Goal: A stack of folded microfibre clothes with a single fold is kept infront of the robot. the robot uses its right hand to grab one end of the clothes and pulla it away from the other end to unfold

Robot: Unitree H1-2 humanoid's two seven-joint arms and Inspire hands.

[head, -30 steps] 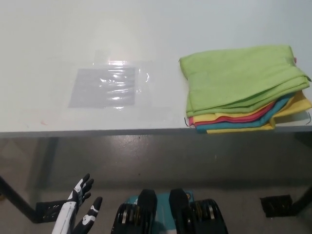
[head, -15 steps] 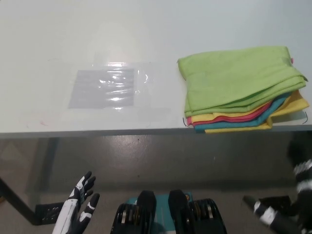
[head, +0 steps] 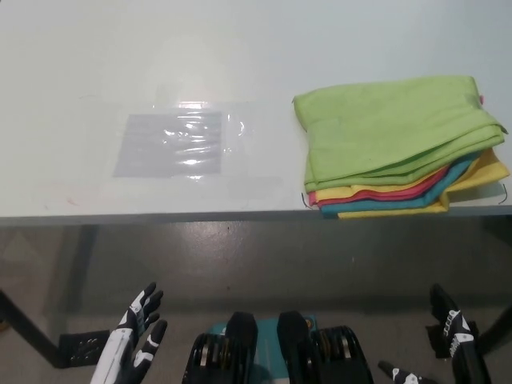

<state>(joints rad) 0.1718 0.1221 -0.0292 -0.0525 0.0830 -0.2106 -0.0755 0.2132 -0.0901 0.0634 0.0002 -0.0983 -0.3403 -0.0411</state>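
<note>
Green-topped cloth stack [head: 398, 142] well apart from right hand [head: 448, 332] fingers.

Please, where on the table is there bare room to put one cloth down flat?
Bare room: the far strip of the pale table, and its left end beside the taped clear plastic sheet. A narrow lane runs between the sheet and the stack of folded microfibre cloths, green on top. The stack crowds the right front corner.
</note>
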